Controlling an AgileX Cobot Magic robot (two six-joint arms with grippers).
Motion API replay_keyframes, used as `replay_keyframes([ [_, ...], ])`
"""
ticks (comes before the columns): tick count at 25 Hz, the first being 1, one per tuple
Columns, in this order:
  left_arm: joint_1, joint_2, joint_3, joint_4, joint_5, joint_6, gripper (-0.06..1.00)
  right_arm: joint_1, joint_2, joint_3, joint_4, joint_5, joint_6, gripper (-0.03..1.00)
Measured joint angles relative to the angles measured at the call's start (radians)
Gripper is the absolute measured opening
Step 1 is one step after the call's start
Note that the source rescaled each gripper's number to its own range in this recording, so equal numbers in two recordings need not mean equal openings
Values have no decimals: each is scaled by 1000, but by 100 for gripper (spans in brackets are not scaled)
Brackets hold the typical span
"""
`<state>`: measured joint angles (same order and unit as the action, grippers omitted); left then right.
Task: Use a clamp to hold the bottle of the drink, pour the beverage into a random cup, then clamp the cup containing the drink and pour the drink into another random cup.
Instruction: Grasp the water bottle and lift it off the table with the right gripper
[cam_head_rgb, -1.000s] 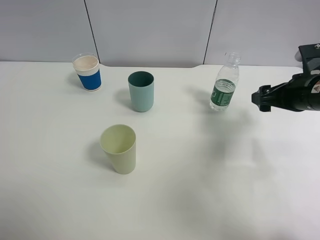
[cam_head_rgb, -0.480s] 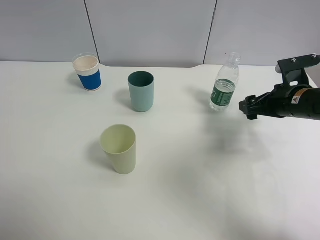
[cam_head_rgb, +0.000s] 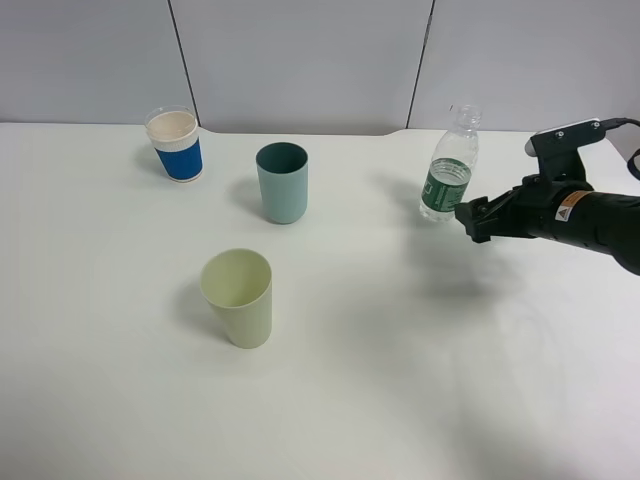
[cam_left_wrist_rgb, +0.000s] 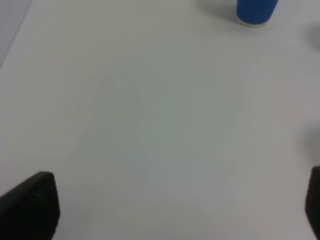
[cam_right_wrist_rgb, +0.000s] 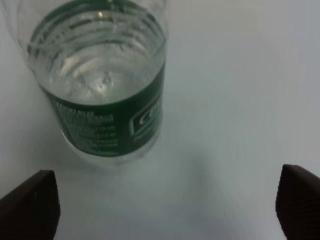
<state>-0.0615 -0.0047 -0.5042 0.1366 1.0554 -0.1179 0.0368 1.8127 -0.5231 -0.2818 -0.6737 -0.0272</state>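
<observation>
One clear bottle (cam_head_rgb: 447, 172), one teal tumbler (cam_head_rgb: 282, 185), one yellow-green tumbler (cam_head_rgb: 240, 300), one blue-sleeved paper cup (cam_head_rgb: 177, 148), three cups in all

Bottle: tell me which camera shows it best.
The exterior high view: the whole bottle stands upright, top to base, beside the right hand. The right wrist view shows only its labelled lower body. The left wrist view misses it.

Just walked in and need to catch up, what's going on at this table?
The right gripper sits just beside the bottle, jaws open, not yet gripping it. The bottle stands upright, holding clear liquid. The teal tumbler, the yellow-green tumbler and a blue-sleeved paper cup stand upright, untouched. The left gripper hangs open over the table.
</observation>
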Motion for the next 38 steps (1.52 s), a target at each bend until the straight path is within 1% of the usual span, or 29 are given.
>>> replay_keyframes([
  [6, 0, 0, 0, 0, 0, 0, 100, 0, 65, -1, 20, -161, -67, 78],
  [14, 0, 0, 0, 0, 0, 0, 100, 0, 174, -3, 24, -350, -73, 78],
  [19, 0, 0, 0, 0, 0, 0, 100, 0, 218, -3, 22, -444, -74, 78],
  [23, 0, 0, 0, 0, 0, 0, 100, 0, 235, -3, 22, -497, -74, 78],
  [32, 0, 0, 0, 0, 0, 0, 100, 0, 292, -73, -17, -504, -74, 78],
  [34, 0, 0, 0, 0, 0, 0, 100, 0, 293, -92, -21, -492, -74, 78],
  [38, 0, 0, 0, 0, 0, 0, 100, 0, 293, -145, -65, -443, -69, 78],
])
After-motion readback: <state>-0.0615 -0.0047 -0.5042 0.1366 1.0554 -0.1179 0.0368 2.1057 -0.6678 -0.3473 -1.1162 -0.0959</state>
